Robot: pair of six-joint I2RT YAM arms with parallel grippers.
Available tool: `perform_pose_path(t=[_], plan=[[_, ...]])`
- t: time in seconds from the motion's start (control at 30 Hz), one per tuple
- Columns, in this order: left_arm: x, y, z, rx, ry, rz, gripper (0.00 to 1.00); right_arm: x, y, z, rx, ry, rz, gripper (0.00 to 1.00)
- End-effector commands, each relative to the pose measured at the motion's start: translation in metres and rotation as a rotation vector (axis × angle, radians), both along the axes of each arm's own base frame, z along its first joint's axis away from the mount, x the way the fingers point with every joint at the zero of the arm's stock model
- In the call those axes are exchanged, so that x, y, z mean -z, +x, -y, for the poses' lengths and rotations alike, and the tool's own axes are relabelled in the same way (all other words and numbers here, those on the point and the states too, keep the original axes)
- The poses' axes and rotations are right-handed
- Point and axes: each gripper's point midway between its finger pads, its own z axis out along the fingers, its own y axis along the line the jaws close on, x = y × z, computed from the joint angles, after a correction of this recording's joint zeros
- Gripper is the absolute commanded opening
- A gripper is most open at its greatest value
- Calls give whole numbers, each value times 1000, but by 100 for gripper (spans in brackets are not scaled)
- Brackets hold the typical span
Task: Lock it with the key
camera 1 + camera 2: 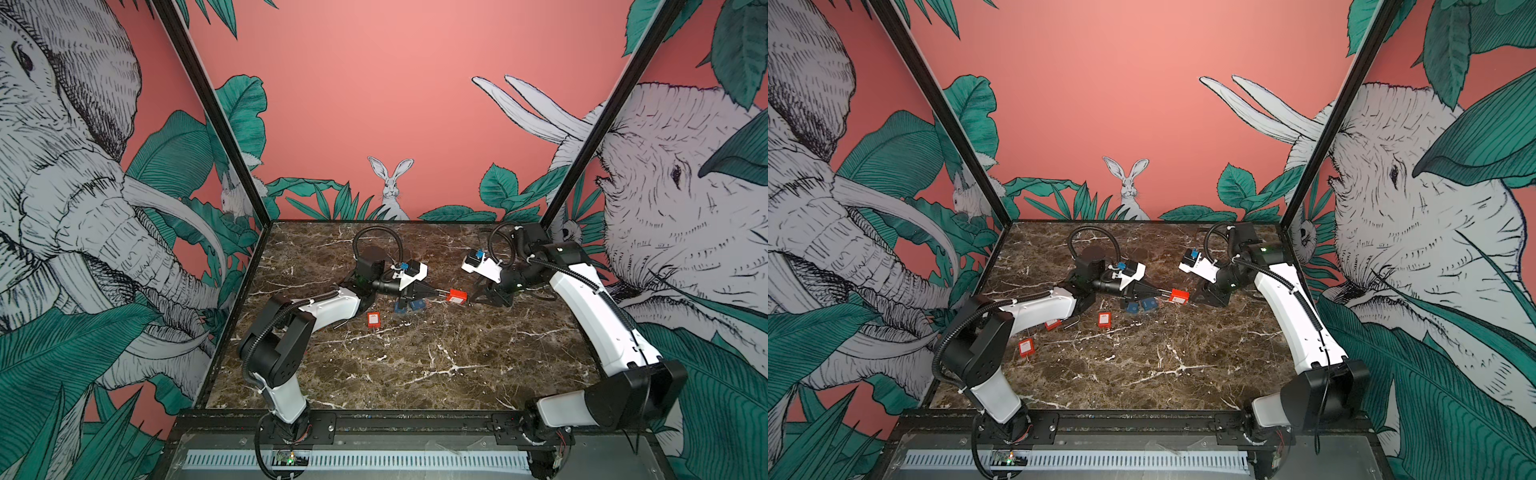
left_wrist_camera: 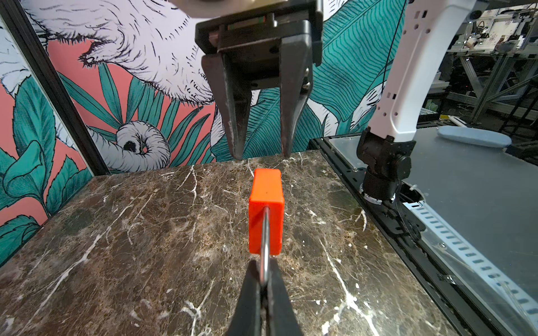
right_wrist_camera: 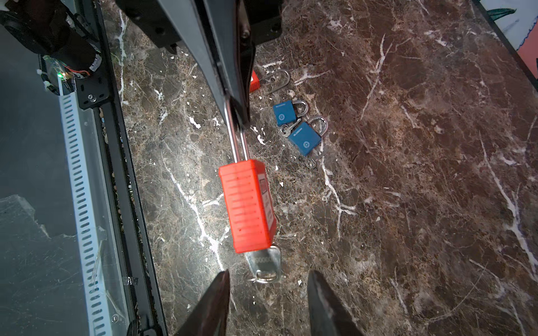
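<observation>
Padlocks litter the left part of the marble tabletop (image 1: 415, 365). In a top view I count two spare red padlocks (image 1: 1026, 347) beside the left arm's forearm, and a third red one (image 1: 373, 320) lies flat a little further right in both top views. Next come two blue padlocks (image 3: 283, 112), side by side and close together on the stone, with small keys (image 3: 286, 131) between them. They sit just below the left gripper (image 1: 436, 294).

That gripper is clenched hard on the shackle (image 2: 264, 241) of the red padlock (image 1: 456, 296), with the jaws pinched onto the steel loop near its bend. The padlock is near the middle of the table, towards the back, and as far as I can tell it is held clear of the marble. Its long axis runs roughly level, left to right in both top views, in line with the left gripper's fingers. The shackle end points left into the grip and the keyway end points right.

A silver key (image 3: 265, 264) sticks out of that right-hand end, continuing the same axis, with a split ring through its bow.

Furthest right, the right gripper (image 3: 268, 275) faces the padlock head-on. Its jaws stand apart, one fingertip (image 3: 222, 279) on each side of the key's bow, with a visible gap on both sides. It grips nothing.
</observation>
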Motion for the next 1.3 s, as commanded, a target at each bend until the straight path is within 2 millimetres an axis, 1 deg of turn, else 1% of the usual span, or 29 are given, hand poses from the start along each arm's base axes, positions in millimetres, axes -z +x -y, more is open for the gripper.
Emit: perform_pose_path(t=[0.0, 0.33, 0.47, 0.57, 0.7, 0.93, 1.03, 1.13, 1.27], plan=[[-21, -8, -5, 25, -40, 48, 0, 8, -7, -4, -37, 27, -41, 43], [-29, -8, -5, 27, -52, 59, 0, 20, -10, -9, -70, 56, -61, 38], [-32, -8, -5, 29, -58, 65, 0, 22, -10, -11, -71, 73, -62, 37], [-31, -8, -5, 32, -58, 60, 0, 23, -8, -13, -76, 88, -63, 34], [-35, -7, -4, 29, -69, 65, 0, 25, -3, -14, -77, 88, -54, 30], [-36, -6, -5, 19, -71, 70, 0, 27, 6, -12, -71, 69, 29, 24], [-37, -6, -5, 17, -76, 68, 0, 32, 3, -10, -71, 67, 51, 24], [-38, -4, -4, 11, -80, 64, 0, 32, 8, -7, -56, 48, 113, 24], [-39, -3, -3, 9, -87, 57, 0, 27, 12, -4, -43, 36, 221, 24]])
